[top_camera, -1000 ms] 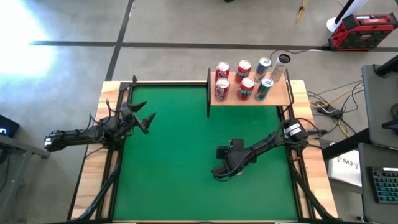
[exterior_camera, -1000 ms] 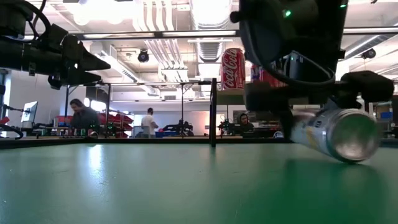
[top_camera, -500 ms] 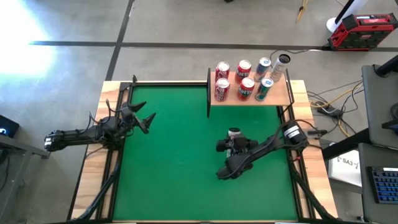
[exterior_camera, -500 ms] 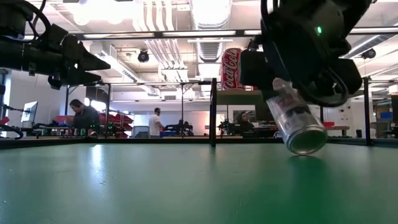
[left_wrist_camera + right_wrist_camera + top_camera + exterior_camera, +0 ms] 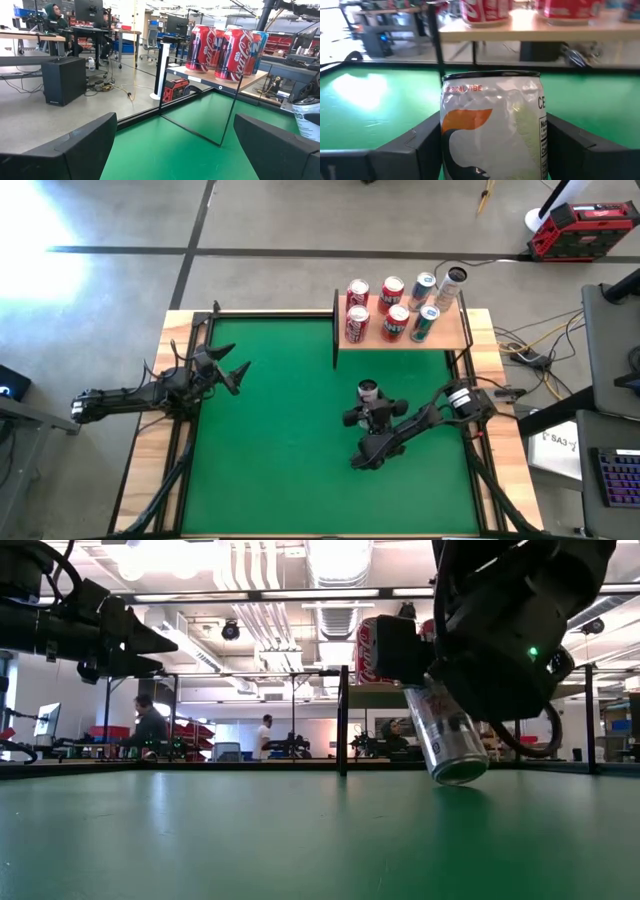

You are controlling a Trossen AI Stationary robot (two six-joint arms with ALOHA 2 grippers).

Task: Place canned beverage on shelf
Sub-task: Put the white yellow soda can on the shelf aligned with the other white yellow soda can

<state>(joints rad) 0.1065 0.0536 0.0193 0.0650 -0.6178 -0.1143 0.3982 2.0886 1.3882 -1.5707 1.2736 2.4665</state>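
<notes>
A white can with an orange mark [image 5: 492, 130] is held by my right gripper [image 5: 492, 150] over the green table's middle right, short of the shelf. It also shows in the high view [image 5: 368, 391] and the low view [image 5: 445, 735]. The shelf [image 5: 452, 332] is a tan board at the far right edge, and several red and blue cans [image 5: 390, 308] stand on it. It also shows in the right wrist view [image 5: 530, 31]. My left gripper [image 5: 236, 372] is open and empty above the table's left side. My right gripper pinches the can's side wall [image 5: 449, 150] between its two fingers [image 5: 415, 150], about halfway up the can. The fingers come roughly level from the table's near side, pointing toward the shelf. The can is lifted clear of the table, nearly upright and a little tilted, top end up.
A thin dark frame post [image 5: 343, 720] stands at the shelf's left end. The green felt [image 5: 280, 430] lies bare between the two arms. People and desks show in the room beyond the table.
My right gripper has lifted the can off the table and gone toward the far edge and the shelf. The can, which lay on its side on the felt, has been tipped up to nearly upright and hangs clear.
</notes>
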